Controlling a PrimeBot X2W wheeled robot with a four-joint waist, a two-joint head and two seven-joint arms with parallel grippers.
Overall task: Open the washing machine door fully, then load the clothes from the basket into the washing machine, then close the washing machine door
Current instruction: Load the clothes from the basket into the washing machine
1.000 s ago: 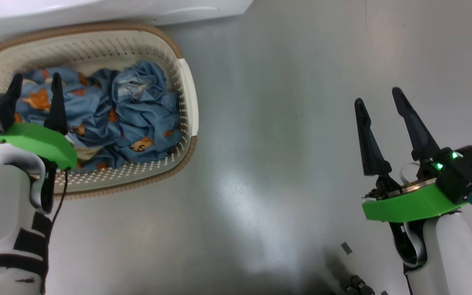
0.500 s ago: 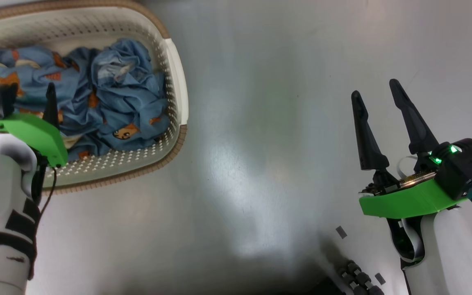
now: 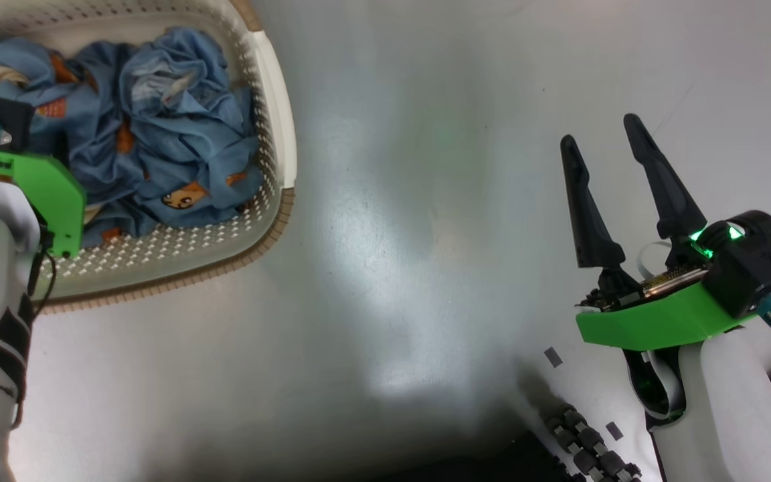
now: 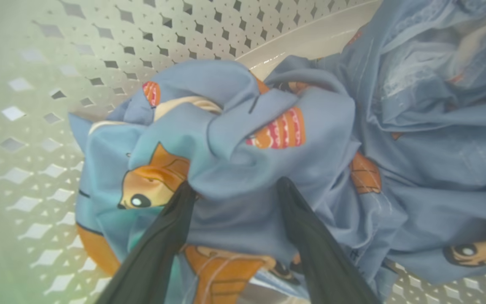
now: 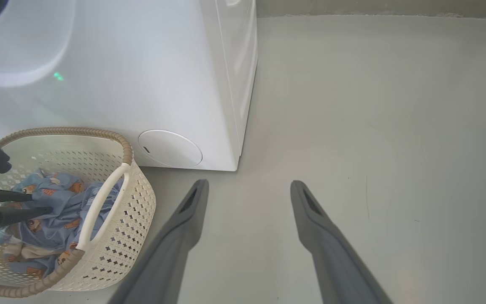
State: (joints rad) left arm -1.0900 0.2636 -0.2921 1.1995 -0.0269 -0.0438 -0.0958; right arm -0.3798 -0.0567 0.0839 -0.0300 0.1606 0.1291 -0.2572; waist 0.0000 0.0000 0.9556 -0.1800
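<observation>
The cream perforated basket (image 3: pixel 158 258) with a brown rim stands on the floor at the upper left. In it lie the light-blue clothes (image 3: pixel 171 134) with orange animal prints. My left gripper (image 4: pixel 234 188) points down into the basket, open. Both its fingertips press into the clothes (image 4: pixel 268 139), with a fold of fabric between them. The right wrist view shows the left gripper (image 5: pixel 40 203) over the clothes (image 5: pixel 57 223). My right gripper (image 3: pixel 598 130) hangs open over bare floor, right of the basket. The white washing machine (image 5: pixel 141 84) stands behind the basket (image 5: pixel 133 211). Its door is partly in view.
A round white cover (image 5: pixel 170 148) sits low on the machine's front. Grey floor (image 3: pixel 425 234) stretches between the basket and my right arm. Small grey marks (image 3: pixel 551 357) and a dark ribbed part (image 3: pixel 586 448) lie at the lower right.
The head camera has shifted, so the basket sits further up and left in the picture. My left gripper has gone down into the clothes, its fingers now hidden under the green mount. The right gripper stays open.
</observation>
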